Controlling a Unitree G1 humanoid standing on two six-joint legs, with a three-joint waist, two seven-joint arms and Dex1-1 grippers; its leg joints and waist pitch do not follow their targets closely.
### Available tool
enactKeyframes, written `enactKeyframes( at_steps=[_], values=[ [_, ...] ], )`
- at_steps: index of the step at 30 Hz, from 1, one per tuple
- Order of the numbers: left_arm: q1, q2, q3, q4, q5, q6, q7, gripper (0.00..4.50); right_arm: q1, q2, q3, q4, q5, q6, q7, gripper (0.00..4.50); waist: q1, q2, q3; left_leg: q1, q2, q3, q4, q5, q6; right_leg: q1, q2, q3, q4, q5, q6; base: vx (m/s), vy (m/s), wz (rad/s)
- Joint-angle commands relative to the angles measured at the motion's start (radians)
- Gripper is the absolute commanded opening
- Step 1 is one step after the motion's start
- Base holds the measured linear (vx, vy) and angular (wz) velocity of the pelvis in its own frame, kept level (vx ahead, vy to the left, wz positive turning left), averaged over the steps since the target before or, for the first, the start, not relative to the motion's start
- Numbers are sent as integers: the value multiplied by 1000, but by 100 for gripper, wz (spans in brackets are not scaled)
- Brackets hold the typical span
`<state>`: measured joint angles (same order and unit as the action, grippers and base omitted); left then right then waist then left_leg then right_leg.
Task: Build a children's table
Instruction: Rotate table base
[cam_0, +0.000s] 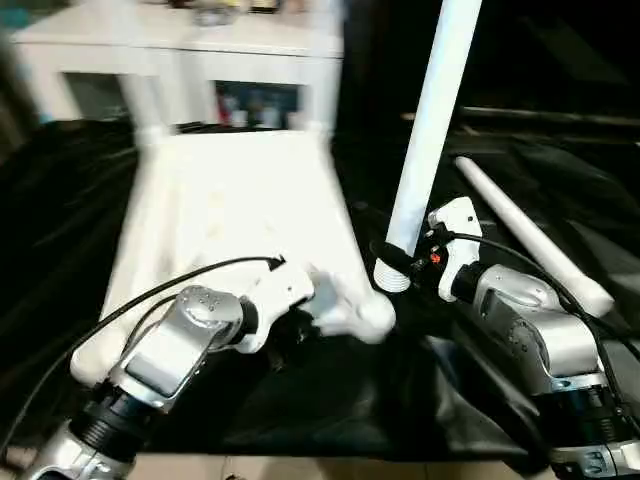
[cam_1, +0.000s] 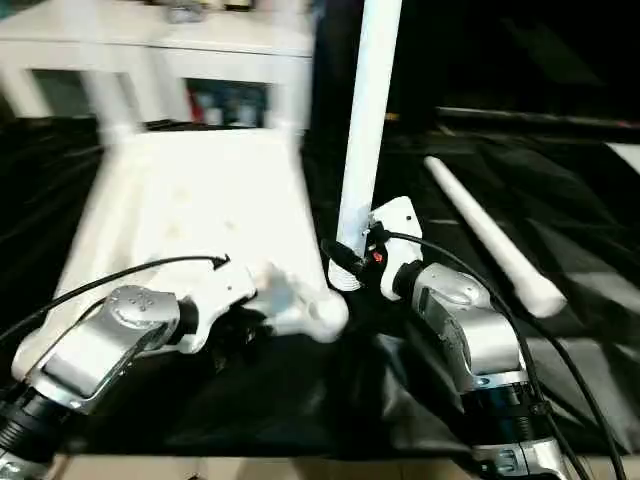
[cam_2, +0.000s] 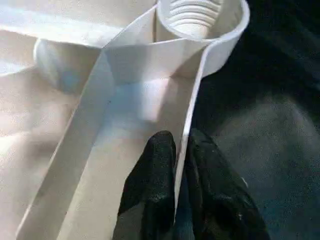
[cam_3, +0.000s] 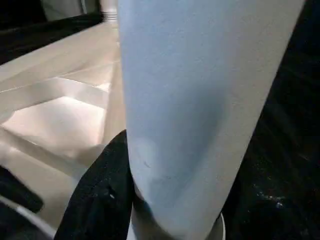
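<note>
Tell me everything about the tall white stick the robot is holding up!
It is a table leg: a long, smooth, white tube that looks like plastic, with a ribbed screw end at the bottom. It stands nearly upright, leaning a little, its top beyond the picture. The right end effector grips it just above that ribbed end. It hangs right beside the near corner socket of the upside-down tabletop, not screwed in.

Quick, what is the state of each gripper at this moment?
Left gripper: shut on the tabletop's side wall, near a corner socket.
Right gripper: shut on the upright leg.
</note>
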<state>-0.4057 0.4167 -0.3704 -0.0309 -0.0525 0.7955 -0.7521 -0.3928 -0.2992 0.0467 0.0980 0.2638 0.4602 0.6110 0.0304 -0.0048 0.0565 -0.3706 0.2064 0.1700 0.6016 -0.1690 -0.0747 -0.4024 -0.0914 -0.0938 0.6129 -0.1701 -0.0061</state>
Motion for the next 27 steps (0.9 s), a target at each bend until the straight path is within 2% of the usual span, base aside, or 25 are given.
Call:
enactKeyframes(
  at_steps=[1,2,5,7,8,9,10,11,12,14,15,17,18,19,21,22,27],
  values=[
    [10,8,65,13,31,50,89,23,-3,2,-8,-25,3,8,-10,191,7,-4,-64,-9,5,-13,-76,-315,-18,56,-45,33,-97,-462,-86,0,0,0],
    [10,5,70,12,32,50,98,17,-5,3,-7,-24,4,8,-12,191,4,-3,-65,-13,4,-15,-75,-299,-14,59,-46,32,-98,-469,-78,0,0,0],
    [7,10,59,18,37,-15,88,6,-8,4,-5,-20,4,7,-13,191,3,-2,-68,-3,4,-11,-71,-266,4,50,-42,36,-98,-406,-101,0,0,0],
    [2,21,37,35,44,-143,65,2,-13,6,-6,-13,3,5,-14,191,4,1,-71,-1,6,-8,-69,-248,11,49,-41,39,-93,-362,-121,0,0,0],
    [2,21,37,35,44,-143,65,0,-13,6,-6,-13,3,5,-14,191,7,0,-74,-2,7,-7,-69,-229,14,52,-39,40,-88,-321,-131,0,0,0],
    [1,28,27,42,48,-185,54,0,-14,6,-6,-11,3,4,-13,191,10,2,-75,0,9,-7,-69,-217,14,52,-40,41,-84,-293,-141,0,0,0],
    [2,45,7,61,49,-300,4,0,-19,6,-7,-3,3,2,-11,191,14,4,-75,3,10,-5,-68,-204,18,49,-38,43,-80,-250,-154,0,0,0],
    [2,45,7,61,49,-300,4,0,-19,6,-7,-3,3,2,-11,191,19,6,-76,4,10,-6,-69,-200,20,49,-39,43,-80,-236,-161,0,0,0],
    [7,53,3,66,37,-356,-36,0,-24,5,-8,4,3,0,-8,191,21,8,-76,4,12,-5,-70,-193,19,50,-38,44,-75,-197,-178,0,0,0],
    [14,58,8,66,17,-362,-68,0,-32,2,-8,15,3,-1,-1,191,26,10,-76,7,13,-3,-70,-198,13,48,-39,44,-72,-194,-184,0,0,0],
    [16,60,14,68,4,-369,-87,0,-38,1,-9,22,8,0,4,191,33,12,-73,15,17,0,-72,-223,4,43,-40,47,-73,-208,-193,0,0,0],
    [17,62,20,81,-6,-384,-99,0,-47,2,-11,32,18,5,15,191,40,11,-71,20,17,3,-72,-247,-5,39,-39,50,-74,-230,-194,0,0,0],
    [17,62,20,81,-6,-384,-99,0,-47,2,-11,32,18,5,15,191,43,11,-70,20,16,3,-73,-251,-6,39,-39,50,-75,-239,-191,0,0,0],
    [15,64,20,94,-7,-405,-107,0,-53,2,-11,39,20,4,20,191,46,6,-69,18,17,3,-75,-262,-9,40,-40,51,-78,-262,-180,0,0,0],
    [10,64,20,123,-16,-432,-125,0,-71,5,-9,66,20,-3,26,191,52,8,-69,19,18,1,-77,-268,-18,40,-42,51,-78,-283,-165,0,0,0],
    [7,62,22,134,-20,-440,-135,0,-79,6,-8,76,19,-7,30,191,52,6,-68,19,16,2,-78,-279,-19,40,-43,51,-81,-303,-160,0,0,0],
    [-1,59,19,166,-13,-475,-159,0,-121,20,2,131,20,-21,59,191,55,4,-70,15,16,0,-78,-255,-23,44,-46,52,-77,-294,-154,0,0,0]
  ],
)
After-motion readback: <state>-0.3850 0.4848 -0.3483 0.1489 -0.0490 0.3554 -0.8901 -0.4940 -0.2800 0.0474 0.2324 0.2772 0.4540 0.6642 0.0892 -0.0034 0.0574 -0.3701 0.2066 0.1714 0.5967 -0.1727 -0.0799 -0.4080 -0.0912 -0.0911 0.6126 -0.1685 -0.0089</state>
